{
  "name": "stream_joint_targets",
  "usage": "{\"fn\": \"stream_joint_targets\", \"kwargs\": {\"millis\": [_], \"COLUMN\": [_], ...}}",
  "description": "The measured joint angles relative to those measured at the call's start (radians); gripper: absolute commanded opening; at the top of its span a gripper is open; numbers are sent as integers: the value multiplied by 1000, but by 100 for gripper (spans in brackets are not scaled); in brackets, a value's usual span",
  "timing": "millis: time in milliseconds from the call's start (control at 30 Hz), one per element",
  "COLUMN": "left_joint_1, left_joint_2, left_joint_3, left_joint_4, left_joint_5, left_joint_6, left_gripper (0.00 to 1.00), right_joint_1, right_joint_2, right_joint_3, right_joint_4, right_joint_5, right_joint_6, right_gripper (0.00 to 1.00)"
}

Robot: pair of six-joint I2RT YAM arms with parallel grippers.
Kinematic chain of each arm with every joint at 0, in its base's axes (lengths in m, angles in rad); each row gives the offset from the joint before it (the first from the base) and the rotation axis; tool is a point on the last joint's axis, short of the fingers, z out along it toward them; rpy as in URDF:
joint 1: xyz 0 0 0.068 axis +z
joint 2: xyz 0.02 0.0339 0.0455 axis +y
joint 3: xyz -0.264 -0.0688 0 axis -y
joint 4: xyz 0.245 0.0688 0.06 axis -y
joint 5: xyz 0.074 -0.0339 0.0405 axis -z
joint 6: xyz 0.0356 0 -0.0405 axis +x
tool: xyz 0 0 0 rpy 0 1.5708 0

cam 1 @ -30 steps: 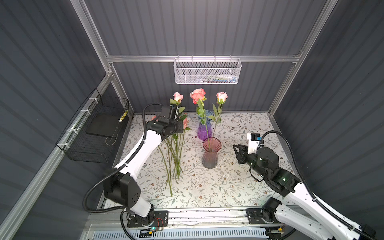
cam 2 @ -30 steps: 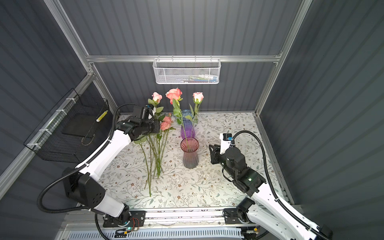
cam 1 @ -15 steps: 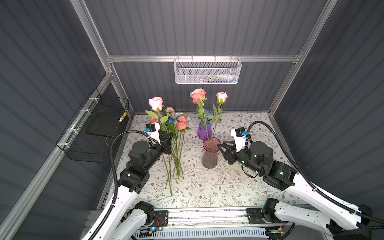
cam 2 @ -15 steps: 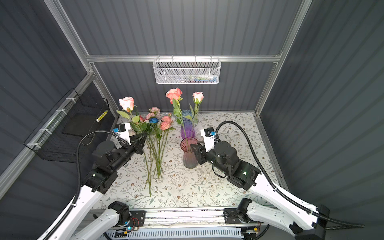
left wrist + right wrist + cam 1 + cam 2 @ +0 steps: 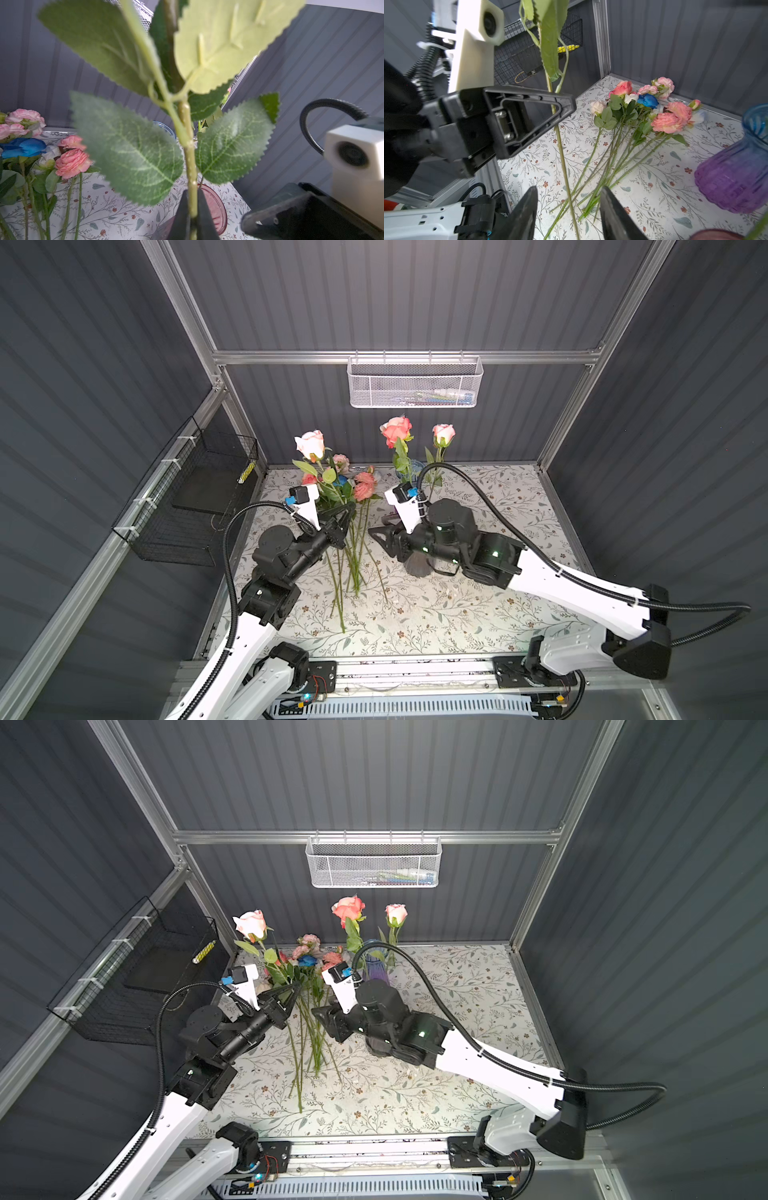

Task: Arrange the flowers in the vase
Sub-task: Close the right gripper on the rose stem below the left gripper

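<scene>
Table [image 5: 457, 614] holds flowers [image 5: 633, 116], purple vase [image 5: 737, 176], pink vase [image 5: 218, 209]

Three upright: pale rose [image 5: 310, 445], coral rose [image 5: 397, 431], pink rose [image 5: 444, 434]. Lying bunch [image 5: 633, 124]: roughly ten. Two vases: purple vase [image 5: 737, 176], pink vase [image 5: 217, 207]. Two baskets: white basket [image 5: 413, 383], black basket [image 5: 187, 506].

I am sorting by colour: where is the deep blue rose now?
In a top view the deep blue rose lies on the table left of the middle, near the back wall, among the pink heads of the loose flowers.

Roses [image 5: 647, 101] are showing pink, coral, cream and one deep blue; table cover [image 5: 660, 172] is showing white with leafy sprigs; vase [image 5: 735, 172] is fading blue into purple.
</scene>
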Motion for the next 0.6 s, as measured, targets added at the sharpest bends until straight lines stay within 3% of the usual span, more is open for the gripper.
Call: {"fn": "stream_joint_targets", "kwargs": {"millis": [267, 600], "left_joint_1": [0, 0], "left_joint_2": [-49, -80], "left_joint_3": [-47, -66], "left_joint_4": [18, 17], "left_joint_5": [7, -25], "left_joint_6": [-20, -22], "left_gripper": [0, 0], "right_joint_1": [0, 10], "right_joint_2": [159, 199], "right_joint_3": [103, 147], "right_joint_4": [-42, -60], "right_joint_5": [-25, -83], "right_joint_6": [7, 25], "right_gripper": [43, 8]}}
